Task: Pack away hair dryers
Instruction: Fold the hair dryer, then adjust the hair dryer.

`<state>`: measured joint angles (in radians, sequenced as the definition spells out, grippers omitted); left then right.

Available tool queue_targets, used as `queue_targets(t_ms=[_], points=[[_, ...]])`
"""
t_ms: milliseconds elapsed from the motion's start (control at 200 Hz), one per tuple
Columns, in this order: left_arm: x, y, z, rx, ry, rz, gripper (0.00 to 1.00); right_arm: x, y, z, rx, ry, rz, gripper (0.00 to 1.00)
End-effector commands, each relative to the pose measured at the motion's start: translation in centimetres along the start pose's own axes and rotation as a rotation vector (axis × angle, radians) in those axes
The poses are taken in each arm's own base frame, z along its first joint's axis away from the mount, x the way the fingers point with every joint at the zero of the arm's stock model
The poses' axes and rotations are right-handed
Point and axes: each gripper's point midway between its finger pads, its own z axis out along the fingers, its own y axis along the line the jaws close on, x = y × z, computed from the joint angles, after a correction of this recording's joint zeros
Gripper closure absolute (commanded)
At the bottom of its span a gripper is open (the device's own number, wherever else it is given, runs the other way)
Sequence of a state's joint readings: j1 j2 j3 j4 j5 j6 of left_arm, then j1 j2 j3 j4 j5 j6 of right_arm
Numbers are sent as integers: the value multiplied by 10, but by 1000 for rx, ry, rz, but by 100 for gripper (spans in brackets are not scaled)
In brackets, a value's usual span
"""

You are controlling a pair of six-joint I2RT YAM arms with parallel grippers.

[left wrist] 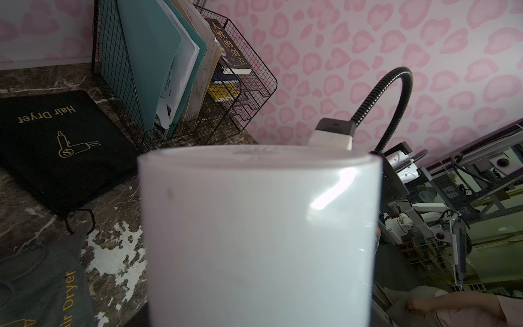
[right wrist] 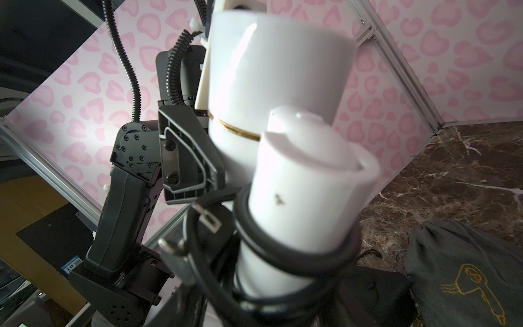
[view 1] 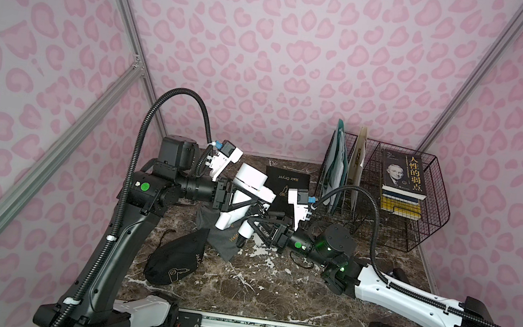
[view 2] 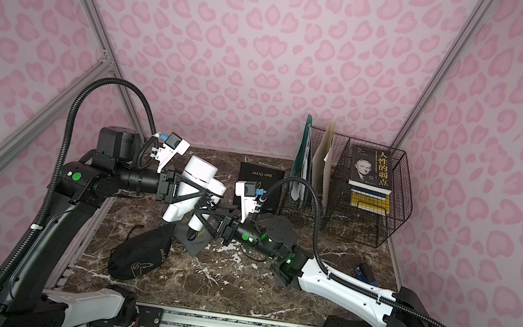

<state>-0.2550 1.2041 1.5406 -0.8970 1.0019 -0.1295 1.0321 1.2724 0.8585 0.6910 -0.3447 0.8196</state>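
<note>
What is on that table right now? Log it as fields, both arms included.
Held item: white hair dryer, tilted over the grey pouch
Left gripper: shut on the dryer's barrel
Right gripper: at the cord-wound handle; grip unclear
Front left: bulging black pouch, contents hidden
Back: flat black pouch
Back right: wire rack holding a book

- "Hair Dryer" — gold letters above a dryer pictogram, on the flat black pouch (left wrist: 56, 147).
- "air Dryer" — gold, first letter out of view, on the grey pouch (left wrist: 42, 283).
- "Dryer", partly hidden, on the bulging black pouch (view 1: 175, 260).
- "人性的弱点", the gold title on the dark book (view 1: 402, 173) in the wire basket (view 1: 437, 197).
</note>
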Motion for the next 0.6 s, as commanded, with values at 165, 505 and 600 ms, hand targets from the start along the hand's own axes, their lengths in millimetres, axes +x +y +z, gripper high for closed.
queue_targets(t_ms=[165, 505, 600], points=[[-9, -8, 0, 42, -11, 62, 98, 12, 9, 3, -63, 65, 26, 41], [-9, -14, -1, 76, -8, 65, 98, 15, 9, 10, -95, 60, 38, 42], [-8, -15, -1, 75, -7, 64, 98, 9, 9, 7, -93, 26, 35, 41]])
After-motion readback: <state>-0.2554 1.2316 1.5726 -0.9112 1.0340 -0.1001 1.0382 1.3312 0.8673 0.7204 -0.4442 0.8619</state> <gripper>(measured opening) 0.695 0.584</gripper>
